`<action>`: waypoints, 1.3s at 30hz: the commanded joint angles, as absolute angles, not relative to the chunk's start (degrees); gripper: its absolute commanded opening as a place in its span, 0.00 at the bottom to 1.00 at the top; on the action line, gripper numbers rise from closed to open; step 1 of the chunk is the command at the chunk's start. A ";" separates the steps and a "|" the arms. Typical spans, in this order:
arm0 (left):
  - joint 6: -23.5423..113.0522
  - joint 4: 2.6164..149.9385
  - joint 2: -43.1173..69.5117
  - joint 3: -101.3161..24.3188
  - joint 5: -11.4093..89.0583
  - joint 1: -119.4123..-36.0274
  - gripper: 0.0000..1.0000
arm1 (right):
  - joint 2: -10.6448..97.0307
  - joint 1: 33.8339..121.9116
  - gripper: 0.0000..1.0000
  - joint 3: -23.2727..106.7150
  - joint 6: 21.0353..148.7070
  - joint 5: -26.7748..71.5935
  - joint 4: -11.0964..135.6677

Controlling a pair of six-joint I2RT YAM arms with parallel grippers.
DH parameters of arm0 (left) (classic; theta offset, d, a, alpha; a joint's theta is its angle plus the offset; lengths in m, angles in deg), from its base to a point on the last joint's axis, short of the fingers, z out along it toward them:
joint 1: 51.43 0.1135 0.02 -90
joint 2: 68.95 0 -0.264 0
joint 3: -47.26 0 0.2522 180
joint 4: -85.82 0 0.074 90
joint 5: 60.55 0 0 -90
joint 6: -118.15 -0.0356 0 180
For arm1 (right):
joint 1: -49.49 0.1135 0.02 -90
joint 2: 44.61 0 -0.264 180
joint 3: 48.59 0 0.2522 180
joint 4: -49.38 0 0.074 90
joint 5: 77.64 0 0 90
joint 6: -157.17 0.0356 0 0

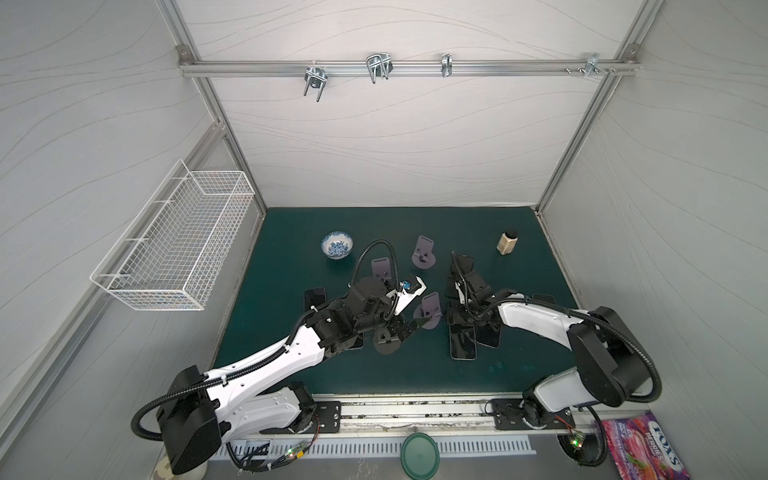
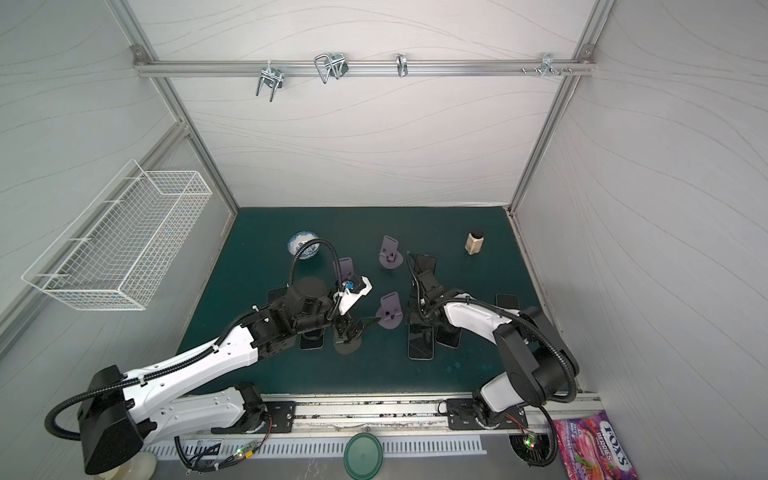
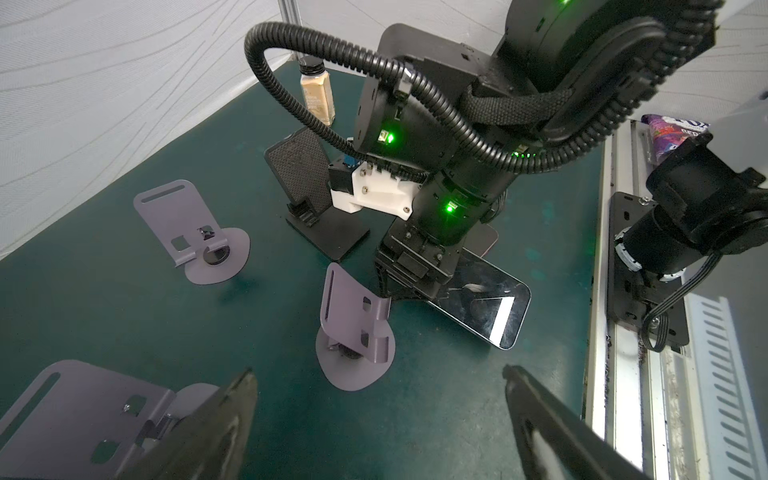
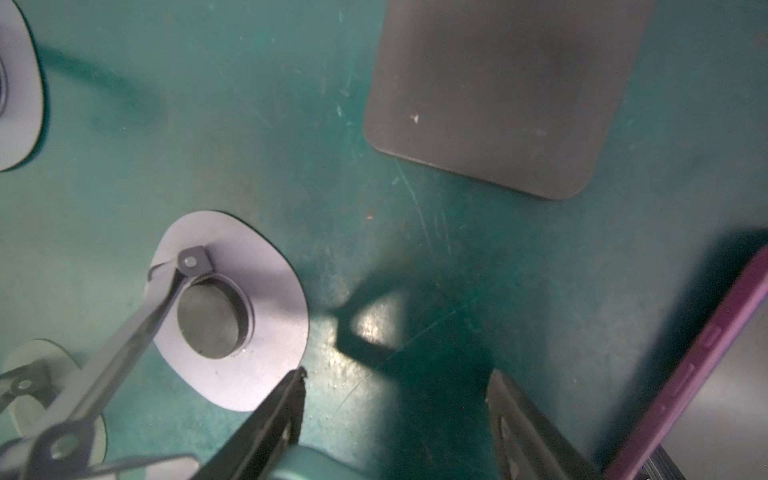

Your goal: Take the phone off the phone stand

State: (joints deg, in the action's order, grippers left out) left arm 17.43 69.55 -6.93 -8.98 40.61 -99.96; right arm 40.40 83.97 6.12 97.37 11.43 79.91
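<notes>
Here, your left claw [image 3: 378, 370] hangs released over the desk [image 3: 124, 311] near a purple phone stand [image 3: 353, 328], while your right claw [image 4: 397, 374] holds a phone beside a purple-cased phone [image 4: 702, 353]

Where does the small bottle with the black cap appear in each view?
Top view: the bottle stands far right on the green mat.
Top view: the bottle, same place.
Left wrist: bottle beyond the black stand, near the wall.
Right wrist: not in it.
Shared landmark: the green mat.
</notes>
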 commanded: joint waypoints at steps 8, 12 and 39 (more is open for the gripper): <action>17.16 70.98 -6.78 -9.65 41.40 -100.20 0.94 | 42.92 84.36 0.70 3.38 98.11 11.09 81.99; 17.16 71.05 -6.65 -9.65 41.41 -100.16 0.94 | 42.84 84.34 0.72 2.97 98.18 10.75 81.95; 16.85 70.26 -7.07 -9.85 41.41 -100.21 0.94 | 41.21 84.64 0.77 1.58 99.34 10.68 82.02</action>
State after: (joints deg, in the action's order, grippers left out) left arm 17.41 69.40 -6.90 -8.98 40.65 -99.96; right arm 39.44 84.38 4.76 97.76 10.44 78.18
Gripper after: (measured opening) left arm 0.940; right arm 0.765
